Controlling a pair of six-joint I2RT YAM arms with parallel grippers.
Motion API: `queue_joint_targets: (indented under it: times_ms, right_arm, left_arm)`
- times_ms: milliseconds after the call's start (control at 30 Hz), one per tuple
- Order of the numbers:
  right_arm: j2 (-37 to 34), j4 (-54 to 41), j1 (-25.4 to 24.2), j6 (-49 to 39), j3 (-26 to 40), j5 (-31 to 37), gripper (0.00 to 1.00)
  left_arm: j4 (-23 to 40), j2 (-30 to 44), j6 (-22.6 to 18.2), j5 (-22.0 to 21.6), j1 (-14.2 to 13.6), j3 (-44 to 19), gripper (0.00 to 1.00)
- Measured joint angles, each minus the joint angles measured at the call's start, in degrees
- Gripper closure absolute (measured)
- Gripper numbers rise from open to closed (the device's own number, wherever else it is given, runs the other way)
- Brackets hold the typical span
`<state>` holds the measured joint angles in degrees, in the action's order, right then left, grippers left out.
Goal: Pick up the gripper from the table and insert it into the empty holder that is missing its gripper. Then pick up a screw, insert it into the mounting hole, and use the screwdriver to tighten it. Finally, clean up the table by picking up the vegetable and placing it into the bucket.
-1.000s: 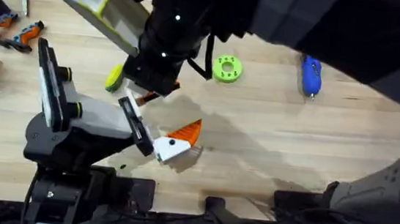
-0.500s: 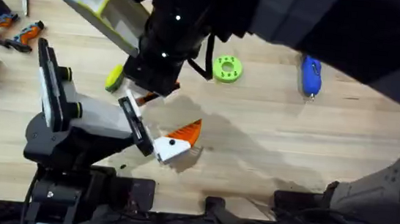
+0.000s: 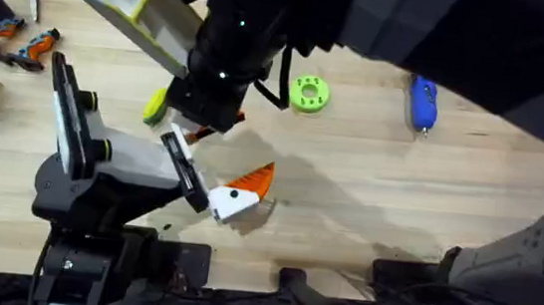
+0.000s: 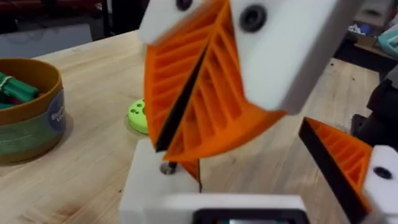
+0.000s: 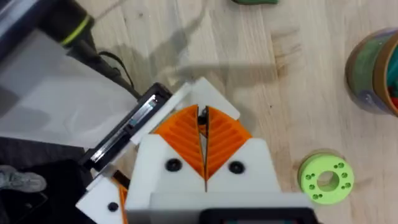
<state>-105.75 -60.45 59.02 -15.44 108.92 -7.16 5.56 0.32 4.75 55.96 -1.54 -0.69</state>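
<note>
Two end effectors meet over the holder (image 5: 210, 93) at mid-bench.

The right end effector (image 5: 203, 134), reaching across from the far right, has its orange pads pressed together on what looks like a small dark screw (image 5: 202, 113), apparently to seat it in the mounting hole. The left end effector (image 3: 233, 197) is spread and angled up, seemingly presenting the holder. The orange gripper (image 3: 255, 179) sits at its tip. The screwdriver (image 3: 422, 102) lies far right, within reach for tightening. The vegetable (image 3: 154, 106) waits left of centre, and the bucket (image 4: 28, 115) stands apart.
</note>
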Motion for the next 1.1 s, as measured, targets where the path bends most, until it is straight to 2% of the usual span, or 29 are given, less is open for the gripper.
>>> queue_joint_targets:
  times_ms: [1100]
  right_arm:
    - [-0.4,-0.1,-0.9,0.2,0.1,-1.1,0.995]
  left_arm:
    - [0.0,0.0,0.0,0.0,0.0,0.0,0.015]
